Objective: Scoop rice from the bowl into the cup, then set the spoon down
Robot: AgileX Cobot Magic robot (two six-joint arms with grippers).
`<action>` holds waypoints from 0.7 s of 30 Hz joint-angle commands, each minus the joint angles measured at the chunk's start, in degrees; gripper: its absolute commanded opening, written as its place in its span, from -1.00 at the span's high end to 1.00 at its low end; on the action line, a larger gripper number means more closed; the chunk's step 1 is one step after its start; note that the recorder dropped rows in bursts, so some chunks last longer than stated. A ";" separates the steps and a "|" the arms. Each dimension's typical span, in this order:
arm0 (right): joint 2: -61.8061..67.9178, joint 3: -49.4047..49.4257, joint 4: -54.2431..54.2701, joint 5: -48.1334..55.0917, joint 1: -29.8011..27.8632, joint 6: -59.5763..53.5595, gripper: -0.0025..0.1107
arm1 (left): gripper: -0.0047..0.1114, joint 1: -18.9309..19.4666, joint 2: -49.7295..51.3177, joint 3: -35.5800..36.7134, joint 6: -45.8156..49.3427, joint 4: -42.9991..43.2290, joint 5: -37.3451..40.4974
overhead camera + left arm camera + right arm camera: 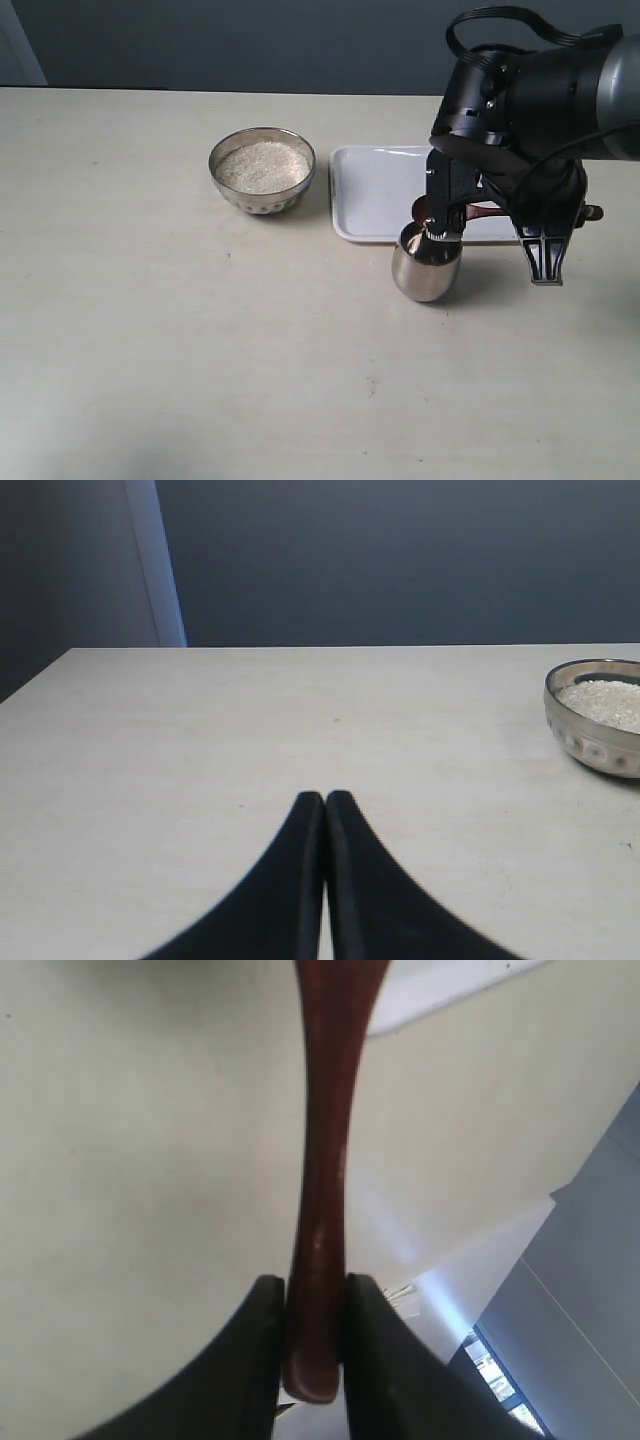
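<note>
**Spoon's over the cup: how I'd do the tip-out**

The right claw (315, 1310) is pinching the spoon (322, 1140) near the end of its handle, with one finger on each side. The grip looks square in the right wrist view.

In the exterior view, a bit of the spoon's red shows just above the mouth of the cup (427, 268). The cup stands a little right of centre, at the lower edge of the white tray (365, 195); I can't tell if they touch. The bowl (262, 203) is at upper centre, just left of the tray, with plenty of rice (262, 166) in it. The left claw (326, 815) is pressed together with nothing in it, over bare table (150, 330) well away from the action.

My read is that this is the pour step. I can't tell if there are grains on the spoon or in the cup, because the arm blocks that.

How I'd do it:
- **Pour:** Roll the wrist slowly, with the head low and centred over the mouth. The opening is narrow and grains will bounce off steel.
- **Rim:** Don't bump it. That rounded tumbler looks easy to knock over.
- **Grip:** A long thin handle held at its far end could swivel between the fingers, so squeeze firmly.
- **After:** The tray looks like the obvious spot to lay the spoon down.
</note>
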 commanded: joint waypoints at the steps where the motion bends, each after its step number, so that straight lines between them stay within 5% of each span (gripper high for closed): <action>1: -0.55 0.22 -0.69 -0.11 0.01 0.21 0.96 | 0.91 -0.46 0.02 0.29 -0.15 0.00 -0.27; 21: -2.06 3.55 -3.10 -0.11 3.21 1.18 0.96 | 0.91 -0.46 0.02 0.29 -0.15 0.00 -0.27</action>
